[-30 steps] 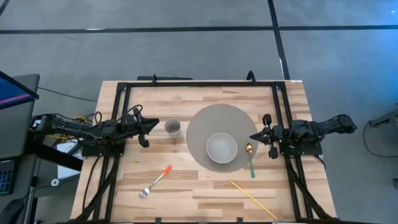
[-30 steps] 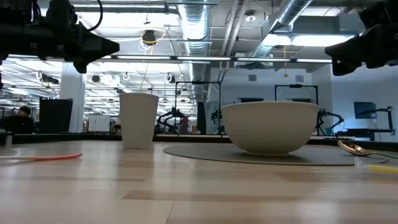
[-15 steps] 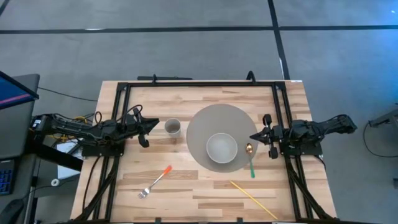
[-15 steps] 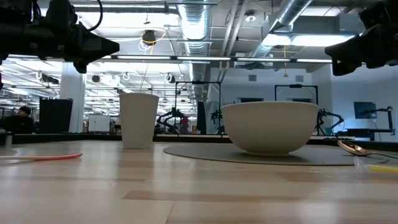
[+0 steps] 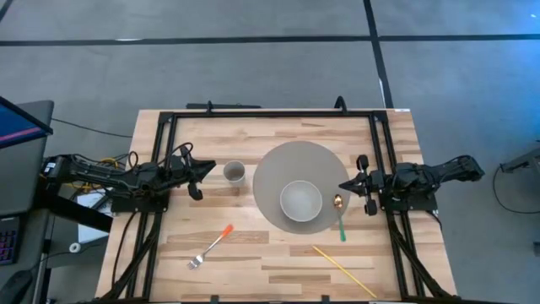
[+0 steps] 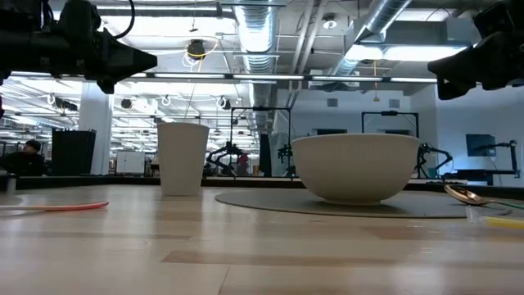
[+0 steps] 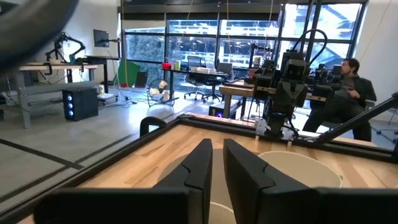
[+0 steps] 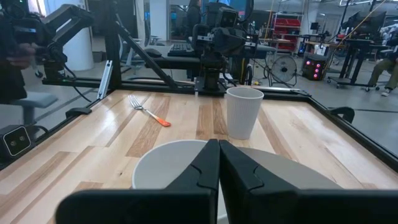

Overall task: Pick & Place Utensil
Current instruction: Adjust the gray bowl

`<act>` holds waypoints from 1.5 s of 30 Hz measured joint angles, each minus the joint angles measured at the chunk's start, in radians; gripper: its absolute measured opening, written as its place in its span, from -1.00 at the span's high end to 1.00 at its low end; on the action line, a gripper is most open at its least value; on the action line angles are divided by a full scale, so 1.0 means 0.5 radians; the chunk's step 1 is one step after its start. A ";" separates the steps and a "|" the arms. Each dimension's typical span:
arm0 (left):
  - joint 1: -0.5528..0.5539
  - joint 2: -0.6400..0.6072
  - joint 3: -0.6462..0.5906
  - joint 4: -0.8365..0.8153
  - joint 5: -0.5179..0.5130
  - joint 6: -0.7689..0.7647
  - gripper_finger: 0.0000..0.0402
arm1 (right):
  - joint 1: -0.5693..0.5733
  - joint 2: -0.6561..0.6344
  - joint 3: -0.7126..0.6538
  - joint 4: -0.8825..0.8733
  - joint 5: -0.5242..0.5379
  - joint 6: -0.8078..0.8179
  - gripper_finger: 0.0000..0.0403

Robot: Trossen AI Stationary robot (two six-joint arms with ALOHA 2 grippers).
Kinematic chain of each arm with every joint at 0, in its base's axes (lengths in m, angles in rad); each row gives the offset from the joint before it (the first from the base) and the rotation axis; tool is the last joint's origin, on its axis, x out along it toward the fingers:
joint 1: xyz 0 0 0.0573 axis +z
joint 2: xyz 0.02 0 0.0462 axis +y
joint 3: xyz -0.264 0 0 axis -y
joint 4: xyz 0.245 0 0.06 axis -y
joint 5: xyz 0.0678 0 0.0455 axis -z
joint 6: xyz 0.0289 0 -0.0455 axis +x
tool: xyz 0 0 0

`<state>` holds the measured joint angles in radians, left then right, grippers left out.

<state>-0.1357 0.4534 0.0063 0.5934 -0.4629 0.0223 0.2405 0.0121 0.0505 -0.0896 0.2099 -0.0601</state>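
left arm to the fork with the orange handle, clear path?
Probably yes. The fork lies alone on bare wood on the left gripper's side; the cup stands off that line, and nothing covers it.

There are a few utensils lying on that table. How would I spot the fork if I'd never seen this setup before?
Start at the big round grey mat with the white bowl on it, then look toward the table's near edge on the left arm's side, past the white cup. The fork lies there alone on bare wood. Its orange handle and silver tines set it apart from the green-handled spoon and yellow stick.
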 joint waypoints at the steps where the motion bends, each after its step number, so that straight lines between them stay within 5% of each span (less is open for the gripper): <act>1: 0.000 0.000 0.000 0.000 0.000 0.000 0.79 | 0.000 0.000 0.000 0.000 0.000 0.000 1.00; 17: 0.000 0.024 0.000 0.008 0.049 -0.164 0.79 | 0.000 0.000 0.000 0.000 0.000 0.000 1.00; 32: -0.001 0.079 0.000 0.030 0.007 -0.239 0.43 | 0.000 0.000 0.000 -0.001 0.000 0.000 1.00; 45: -0.006 0.085 0.036 0.027 0.178 -0.279 0.41 | 0.000 0.000 0.000 0.000 0.000 0.000 1.00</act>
<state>-0.1386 0.4960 0.0244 0.6067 -0.3740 -0.1173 0.2405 0.0120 0.0505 -0.0895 0.2100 -0.0600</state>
